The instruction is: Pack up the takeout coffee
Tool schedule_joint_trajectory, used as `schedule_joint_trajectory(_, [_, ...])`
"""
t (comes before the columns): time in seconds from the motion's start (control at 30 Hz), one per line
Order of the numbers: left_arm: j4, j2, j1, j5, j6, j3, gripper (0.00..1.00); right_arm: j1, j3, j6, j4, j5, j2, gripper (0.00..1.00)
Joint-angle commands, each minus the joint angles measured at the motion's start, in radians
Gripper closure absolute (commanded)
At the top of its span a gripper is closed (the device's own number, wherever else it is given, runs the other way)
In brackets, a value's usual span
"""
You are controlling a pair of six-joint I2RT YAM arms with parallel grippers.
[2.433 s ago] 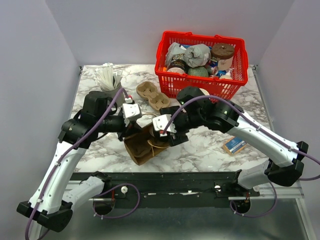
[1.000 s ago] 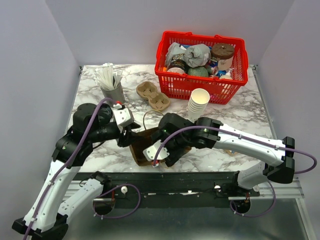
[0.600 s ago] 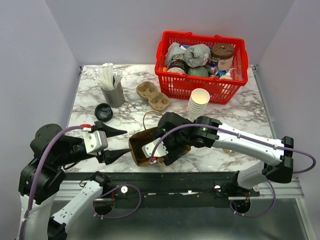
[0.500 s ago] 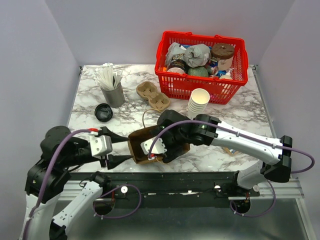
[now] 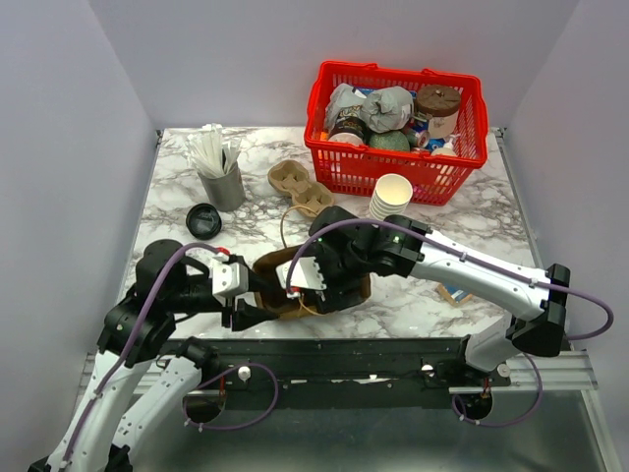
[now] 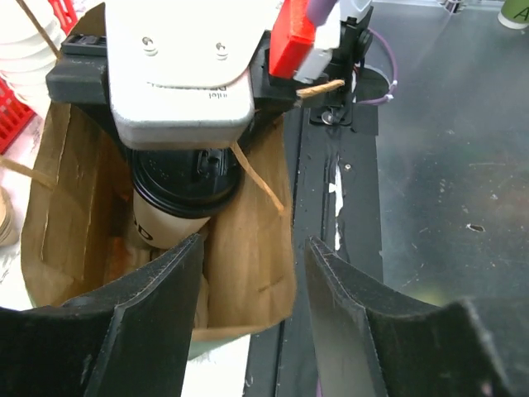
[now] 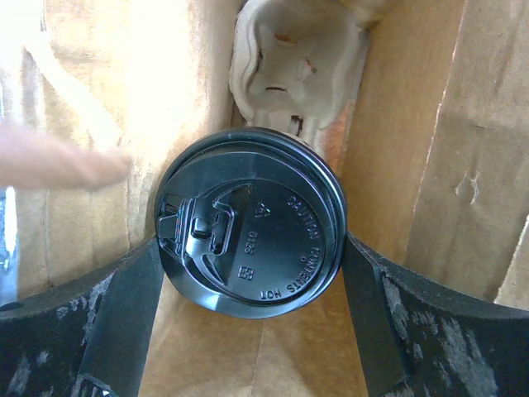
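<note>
Brown paper bag (image 6: 248, 281) contains the lidded coffee cup (image 7: 248, 219). Right hand (image 7: 248, 281) pinches the cup at its lid. Left hand (image 6: 252, 248) is spread at the bag's mouth.

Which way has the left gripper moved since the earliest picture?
Yes. Left gripper came back toward the near table edge, away from the grey cup of white utensils.

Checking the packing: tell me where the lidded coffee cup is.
In the right wrist view, the lidded coffee cup is inside the brown paper bag, gripped by the right gripper, beside a pulp cup carrier.
</note>
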Motion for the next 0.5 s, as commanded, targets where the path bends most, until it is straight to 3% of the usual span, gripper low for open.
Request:
schedule_joint_trajectory(0.0, [0.047, 0.049, -0.004, 0.079, 0.074, -0.001, 0.41, -0.007, 0.038, 0.045, -0.03, -0.03, 0.021, 0.44])
schedule_joint_trajectory(0.17, [-0.086, 0.124, -0.009, 0.172, 0.149, 0.085, 0.37, -0.024, 0.063, 0.057, -0.03, -0.03, 0.044, 0.44])
schedule_joint_trajectory(0.23, [-0.168, 0.135, -0.01, 0.179, 0.262, 0.113, 0.34, -0.033, 0.081, 0.063, -0.029, -0.033, 0.055, 0.44])
schedule_joint_trajectory(0.3, [-0.24, 0.118, -0.01, 0.13, 0.314, 0.111, 0.33, -0.041, 0.093, 0.071, -0.027, -0.036, 0.063, 0.44])
schedule_joint_trajectory(0.47, [-0.113, 0.034, -0.012, -0.056, 0.249, 0.019, 0.26, -0.049, 0.125, 0.08, -0.018, -0.042, 0.093, 0.44])
